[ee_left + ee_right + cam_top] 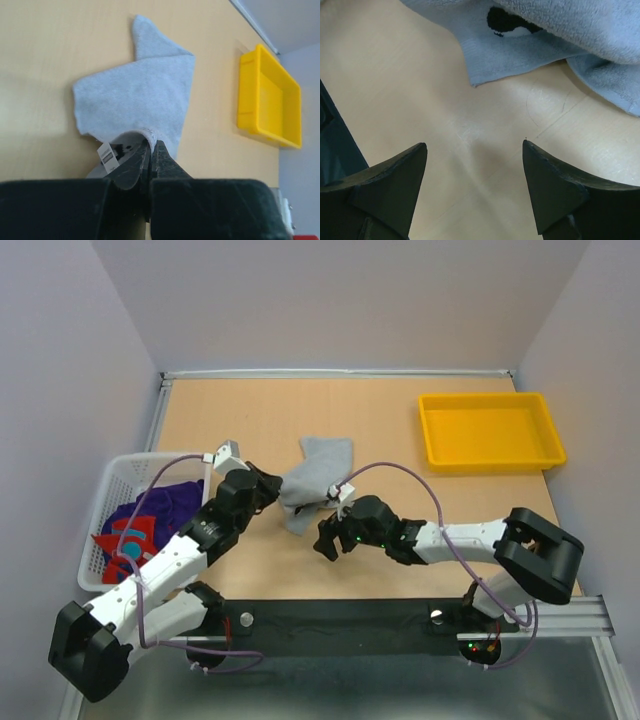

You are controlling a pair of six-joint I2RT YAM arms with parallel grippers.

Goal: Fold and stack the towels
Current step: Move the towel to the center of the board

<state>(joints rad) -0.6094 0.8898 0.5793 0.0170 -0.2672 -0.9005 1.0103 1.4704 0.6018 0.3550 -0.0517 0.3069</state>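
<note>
Your right tool [475,145] stands open over bare counter [420,90], its two fingers wide apart with nothing between them. The move ahead turns on one fact: the grey towel [560,30] lies just beyond those fingertips. Its nearest loose corner points back toward the tool, close but not yet between the jaws. In the overhead view that corner hangs toward the counter's near edge, and the right tool [325,540] sits just beside it on the right.

Your left tool [152,145] is closed on the near-left edge of the grey towel [140,95], next to a small label, and it lifts that edge well clear of the counter. From there the cloth runs away toward the counter's far edge, so its long axis lies roughly near to far around the middle of the counter.

I judge the right arm the nearer one for the free corner; a short reach forward should bring it in.

Two purple towels [165,502] and the red towel [125,540] wait in the white basket [110,480] at the left edge.
</note>
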